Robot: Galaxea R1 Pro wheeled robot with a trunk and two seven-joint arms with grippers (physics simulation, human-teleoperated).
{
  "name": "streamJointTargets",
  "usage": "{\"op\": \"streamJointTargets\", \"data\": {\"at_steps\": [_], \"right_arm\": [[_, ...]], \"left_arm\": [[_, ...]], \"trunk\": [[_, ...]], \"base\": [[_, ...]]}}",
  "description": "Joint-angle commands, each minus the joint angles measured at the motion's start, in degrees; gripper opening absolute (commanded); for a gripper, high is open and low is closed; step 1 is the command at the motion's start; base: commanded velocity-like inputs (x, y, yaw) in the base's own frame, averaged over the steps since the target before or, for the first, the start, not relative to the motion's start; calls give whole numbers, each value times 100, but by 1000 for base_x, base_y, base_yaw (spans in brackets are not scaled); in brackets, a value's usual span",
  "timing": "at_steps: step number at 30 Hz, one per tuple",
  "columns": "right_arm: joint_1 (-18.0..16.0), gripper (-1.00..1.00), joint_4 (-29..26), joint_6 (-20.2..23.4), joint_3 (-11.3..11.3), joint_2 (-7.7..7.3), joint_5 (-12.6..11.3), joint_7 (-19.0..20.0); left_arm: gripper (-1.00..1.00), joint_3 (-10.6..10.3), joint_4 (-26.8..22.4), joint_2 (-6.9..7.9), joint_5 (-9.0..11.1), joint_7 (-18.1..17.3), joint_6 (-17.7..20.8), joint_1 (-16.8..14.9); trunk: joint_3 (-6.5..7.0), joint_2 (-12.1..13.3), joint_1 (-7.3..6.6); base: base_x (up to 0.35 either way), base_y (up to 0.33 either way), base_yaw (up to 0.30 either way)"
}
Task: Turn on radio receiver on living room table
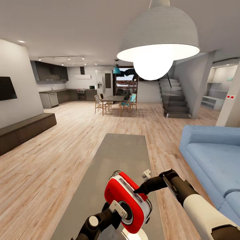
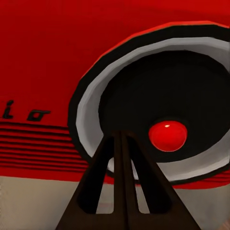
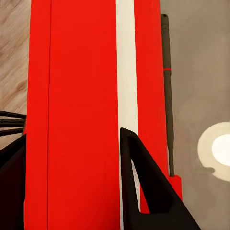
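The left gripper (image 2: pixel 120 143) is showing its two dark fingers (image 2: pixel 103 182) pressed together into one closed wedge, the tips lying against the round dark dial (image 2: pixel 158 100) of the radio receiver (image 1: pixel 128 206), just beside the dial's glowing red centre (image 2: pixel 167 135). The right gripper (image 1: pixel 140 190) is reaching in from the other side; its fingers (image 3: pixel 143 187) are standing wide apart along the red casing, one at each side of the body in the right wrist view, though whether they are actually squeezing it I cannot tell. That view is also showing the white band (image 3: pixel 126 67) running down the red shell and a thin dark rod (image 3: pixel 167 96) lying alongside it. The radio receiver is sitting tilted, above the near end of the table (image 1: pixel 116 156), between the two arms, its dial face turned toward the left arm and its thin wire handle (image 1: pixel 116 173) curving over the top. The long grey table is stretching away across the light wood floor (image 1: pixel 56 160) of the living room. A blue sofa (image 1: pixel 213 156) is standing on the right, a dark low bench (image 1: pixel 23 130) along the left wall, a white dome pendant lamp (image 1: pixel 160 33) is hanging overhead, and a dining table with chairs (image 1: pixel 115 101) is standing farther back.
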Motion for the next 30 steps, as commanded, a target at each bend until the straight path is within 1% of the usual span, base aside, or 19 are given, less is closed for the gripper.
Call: {"op": "streamJointTargets", "data": {"at_steps": [1, 6, 13, 18, 19, 23, 27, 30], "right_arm": [[-1, -100, -2, 14, -7, 1, -31, 4], [-1, -100, -2, 14, -7, 18, -41, 9], [-1, -100, 4, 14, -7, 50, -54, 12], [-1, -100, 15, 14, -7, 62, -61, 17], [-1, -100, 20, 19, -8, 89, -61, 94], [-1, -100, 23, 22, -14, 120, -62, 151], [-1, -100, 25, 21, -19, 133, -54, 80], [-1, -100, 25, 18, -28, 135, -47, -140]], "left_arm": [[-100, 0, 8, 0, 1, -2, -1, -8], [-100, -9, 79, 0, 6, -24, -7, -39], [-100, -25, 371, 0, 13, -34, -35, -79], [-100, -33, 426, 0, 14, -35, -43, -95], [-100, -35, 426, 0, 11, -30, -48, -103], [-100, -35, 425, 0, 8, -22, -54, -105], [-100, -35, 416, 0, 15, -18, -57, -106], [-100, -35, 405, 0, 14, -17, -58, -106]], "trunk": [[0, 0, 0], [0, 0, 0], [0, 0, 0], [0, 0, 0], [0, 0, 0], [0, 0, 0], [0, 0, 0], [0, 0, 0]], "base": [[0, 0, 0], [0, 0, 0], [0, 0, 0], [0, 0, 0], [0, 0, 0], [0, 0, 0], [0, 0, 0], [0, 0, 0]]}}
